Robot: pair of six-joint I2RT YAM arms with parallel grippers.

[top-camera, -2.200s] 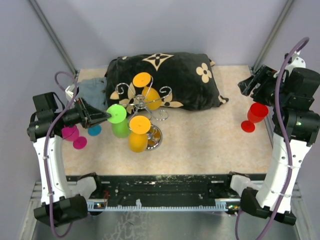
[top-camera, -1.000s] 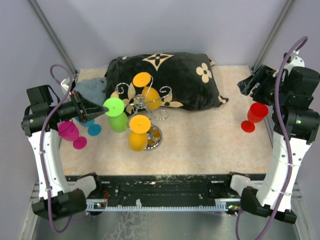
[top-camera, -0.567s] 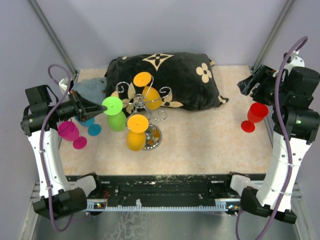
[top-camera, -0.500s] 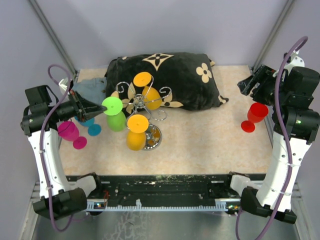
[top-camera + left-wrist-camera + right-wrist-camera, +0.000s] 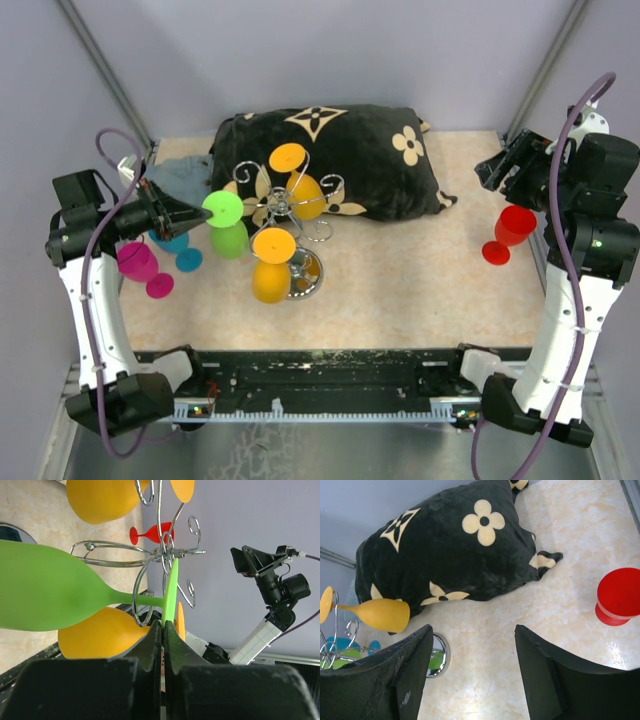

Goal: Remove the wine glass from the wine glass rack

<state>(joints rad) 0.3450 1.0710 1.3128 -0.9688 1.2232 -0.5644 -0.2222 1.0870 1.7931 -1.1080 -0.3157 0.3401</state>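
From above: the wine glass rack [image 5: 287, 204] stands on the counter [image 5: 410, 290], in front of a black flowered pillow [image 5: 365, 150]. To the rack's left, the left claw [image 5: 203, 213] is closed on the foot rim of a green wine glass [image 5: 229, 238] that hangs upside down from a rack arm. Far right of the rack, the right claw [image 5: 503, 168] hangs open and empty above a red wine glass [image 5: 510, 231].

Left wrist: the left claw [image 5: 163, 625] pinches the thin edge of the green wine glass [image 5: 45, 592]. Its stem runs through a wire loop of the rack [image 5: 150, 555], so the pull-off looks under way but not finished. Next, I'd judge, draw the foot outward along the arm until the stem clears, without dragging the rack.

Right wrist: the right claw [image 5: 472, 630] is spread wide, with nothing between its fingers.
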